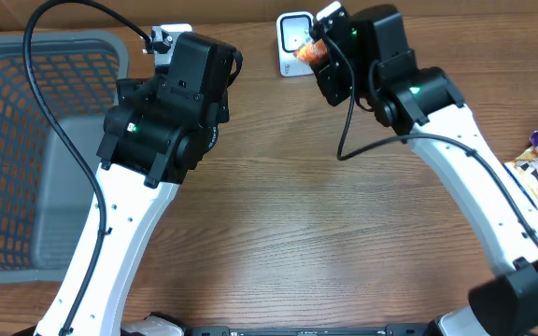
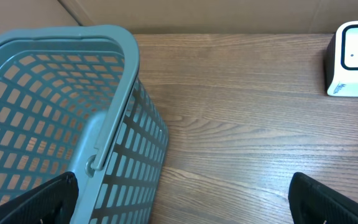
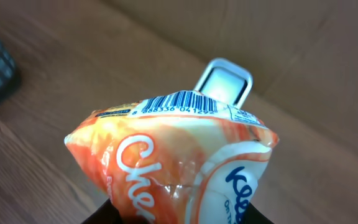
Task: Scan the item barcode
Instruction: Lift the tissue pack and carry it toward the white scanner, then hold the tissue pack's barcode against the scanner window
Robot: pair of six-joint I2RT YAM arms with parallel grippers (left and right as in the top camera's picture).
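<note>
**At the scanner — barcode up, read not confirmed**

Close in on the right wrist view, the right gripper [image 3: 179, 218] is clamped on an orange snack packet [image 3: 173, 155], held off the table. Its barcode [image 3: 179, 102] runs along the top edge, tipped towards the white scanner [image 3: 224, 81] just beyond — roughly lined up. Pick-up is done and presentation looks close; whether it has read, nothing shows. Over on the left, the left gripper [image 2: 185, 202] hangs spread wide, empty, beside the basket [image 2: 55, 106].

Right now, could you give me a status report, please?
Left claw open, empty, beside basket. Right claw shut on orange packet, barcode edge toward scanner. Nothing seen in the way.
</note>
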